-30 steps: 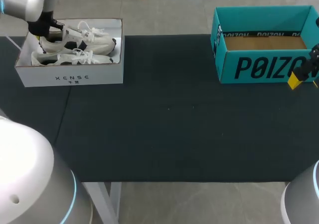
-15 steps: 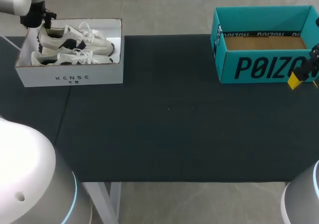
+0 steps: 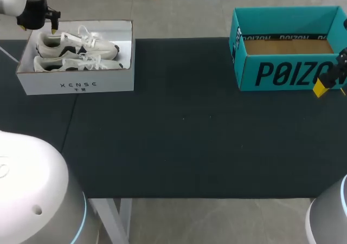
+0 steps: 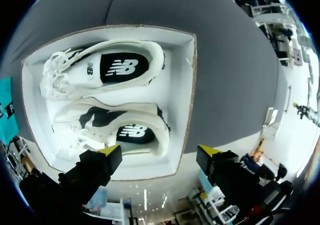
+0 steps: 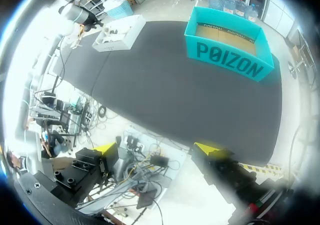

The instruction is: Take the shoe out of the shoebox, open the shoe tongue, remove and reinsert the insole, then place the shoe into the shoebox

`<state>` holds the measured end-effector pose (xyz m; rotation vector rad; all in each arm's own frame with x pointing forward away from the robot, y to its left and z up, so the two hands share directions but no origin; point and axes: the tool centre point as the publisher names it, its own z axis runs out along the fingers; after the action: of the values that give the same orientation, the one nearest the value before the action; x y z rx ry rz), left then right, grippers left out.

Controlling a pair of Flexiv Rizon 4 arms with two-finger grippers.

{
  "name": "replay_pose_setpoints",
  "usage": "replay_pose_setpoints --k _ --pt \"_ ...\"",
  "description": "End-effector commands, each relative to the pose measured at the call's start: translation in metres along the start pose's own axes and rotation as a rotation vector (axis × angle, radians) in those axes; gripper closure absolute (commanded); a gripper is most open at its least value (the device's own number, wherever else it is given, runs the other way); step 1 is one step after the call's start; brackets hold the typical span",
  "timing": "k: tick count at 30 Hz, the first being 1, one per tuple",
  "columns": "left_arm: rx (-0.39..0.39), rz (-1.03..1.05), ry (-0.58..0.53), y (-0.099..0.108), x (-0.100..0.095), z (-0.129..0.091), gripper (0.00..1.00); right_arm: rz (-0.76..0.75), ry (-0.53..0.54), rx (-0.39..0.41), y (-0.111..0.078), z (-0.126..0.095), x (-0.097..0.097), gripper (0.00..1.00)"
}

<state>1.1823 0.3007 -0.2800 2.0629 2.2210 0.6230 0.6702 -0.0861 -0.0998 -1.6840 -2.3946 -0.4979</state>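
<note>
Both shoes [image 4: 120,67] lie in the box [image 3: 76,84], one just put back; left gripper [image 4: 159,150] hangs wide over them, right gripper [image 5: 156,147] wide too.

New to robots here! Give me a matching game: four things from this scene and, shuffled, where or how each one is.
1 white shoebox
2 teal box
3 left tool
4 right tool

a open, by the teal box's front
b holds two white shoes
c open, above the white shoebox's edge
d nothing inside

Pairs: 1-b, 2-d, 3-c, 4-a
</note>
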Motion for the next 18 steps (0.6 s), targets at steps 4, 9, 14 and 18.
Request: replay_pose_setpoints --k 4,9,14,18 --pt "-0.032 -0.053 -0.107 -0.019 0.000 -0.032 0.00 0.001 0.000 0.005 0.002 0.000 0.000 0.00" --pt "-0.012 -0.053 -0.143 -0.031 -0.003 -0.056 0.00 0.001 0.000 0.005 0.002 0.000 0.000 0.00" --pt "0.017 -0.042 -0.156 -0.054 -0.005 -0.079 0.00 0.001 0.000 0.005 0.002 0.000 0.000 0.00" --pt "0.043 -0.062 -0.177 -0.076 -0.002 -0.100 0.00 0.001 0.000 0.005 0.002 0.000 0.000 0.00"
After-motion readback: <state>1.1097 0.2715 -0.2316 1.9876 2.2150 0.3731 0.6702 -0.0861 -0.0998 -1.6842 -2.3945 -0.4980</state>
